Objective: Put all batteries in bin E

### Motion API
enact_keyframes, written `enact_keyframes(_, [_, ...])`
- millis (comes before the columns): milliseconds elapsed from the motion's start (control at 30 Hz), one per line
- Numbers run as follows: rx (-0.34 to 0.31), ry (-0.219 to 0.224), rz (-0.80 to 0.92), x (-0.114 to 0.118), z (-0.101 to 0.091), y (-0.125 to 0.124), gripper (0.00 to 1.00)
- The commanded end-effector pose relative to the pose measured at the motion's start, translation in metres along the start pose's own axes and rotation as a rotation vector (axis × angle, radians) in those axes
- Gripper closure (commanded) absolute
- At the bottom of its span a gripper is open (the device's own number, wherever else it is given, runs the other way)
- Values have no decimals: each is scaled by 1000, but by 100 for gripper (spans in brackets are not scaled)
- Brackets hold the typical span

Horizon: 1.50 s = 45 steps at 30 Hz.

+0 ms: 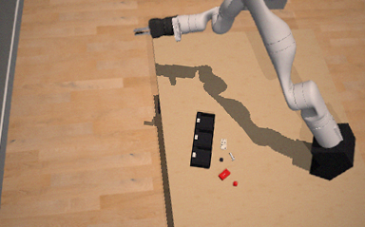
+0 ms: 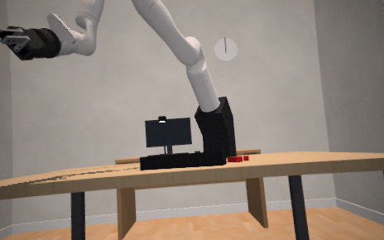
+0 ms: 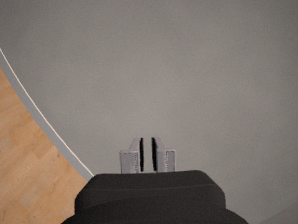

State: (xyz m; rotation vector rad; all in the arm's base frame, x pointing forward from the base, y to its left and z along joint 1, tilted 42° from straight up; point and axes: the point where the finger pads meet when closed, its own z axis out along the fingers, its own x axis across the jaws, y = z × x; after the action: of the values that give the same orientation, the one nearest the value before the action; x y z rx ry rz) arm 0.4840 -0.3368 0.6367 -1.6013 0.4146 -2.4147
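Note:
Three black bins (image 1: 206,122) (image 1: 204,139) (image 1: 202,158) stand in a row on the table, each with a small white label too small to read. They show side-on as a dark block in the exterior view. A slim pale piece (image 1: 231,156) lies beside the row; it may be a battery, but it is too small to tell. White pieces (image 1: 223,144) and a small black piece (image 1: 221,160) lie nearby. My gripper (image 1: 140,31) (image 2: 6,36) (image 3: 147,149) is slightly open, with a narrow empty gap between its fingers. It is high up, beyond the table's edge and far from the bins.
A red box (image 1: 224,175) (image 2: 235,159) and a small red block (image 1: 235,184) (image 2: 246,158) lie near the end of the bin row. The arm's black base (image 1: 333,159) (image 2: 217,132) stands at the opposite side of the table. A monitor (image 2: 168,132) stands in the background.

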Motion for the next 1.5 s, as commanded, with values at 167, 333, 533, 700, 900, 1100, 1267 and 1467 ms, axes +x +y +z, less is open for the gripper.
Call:
enact_keyframes(167, [33, -35, -41, -11, 5, -44, 69])
enact_keyframes(333, [88, -106, -87, -29, 7, -81, 69])
enact_keyframes(533, [140, -176, -138, -42, 6, -105, 69])
enact_keyframes(700, [143, -179, -140, -59, 4, -135, 69])
enact_keyframes(900, [195, -254, -199, -83, -2, -169, 69])
enact_keyframes(1100, [241, -321, -257, -98, -7, -188, 69])
enact_keyframes(1267, [246, -329, -264, -118, -15, -213, 69])
enact_keyframes(1467, [296, -404, -334, -146, -28, -242, 69])
